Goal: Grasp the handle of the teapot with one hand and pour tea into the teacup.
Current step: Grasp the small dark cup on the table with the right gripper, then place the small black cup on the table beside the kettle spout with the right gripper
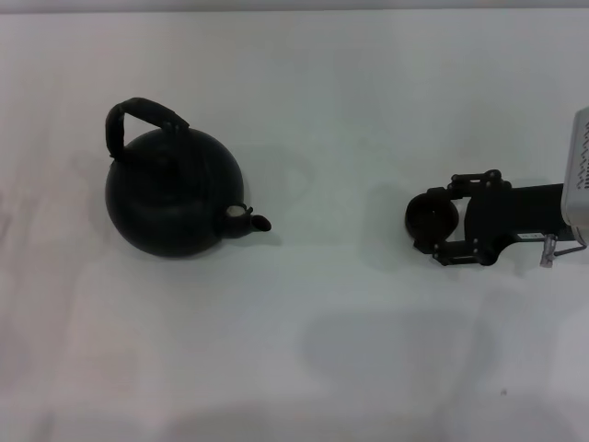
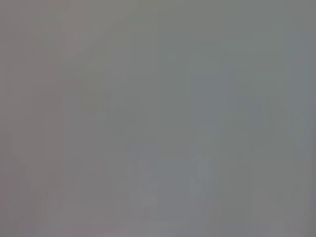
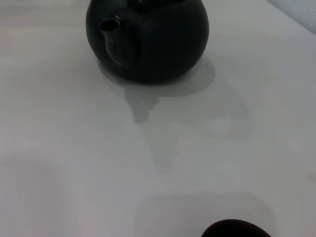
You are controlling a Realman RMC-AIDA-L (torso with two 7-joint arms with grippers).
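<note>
The teapot (image 1: 173, 191) stands upright on the white table at the left, its short spout (image 1: 259, 222) pointing right toward the teacup. The handle (image 1: 138, 118) arches over its top, leaning to the far side. The teacup (image 1: 433, 216) sits at the right, right at the tip of my right gripper (image 1: 423, 219), which reaches in from the right edge. In the right wrist view the teapot (image 3: 148, 39) is farther off and the teacup's rim (image 3: 237, 229) shows close by. My left gripper is out of view; the left wrist view shows only a blank grey surface.
The white table (image 1: 331, 350) runs bare between teapot and teacup. A white part of my right arm (image 1: 578, 166) is at the right edge.
</note>
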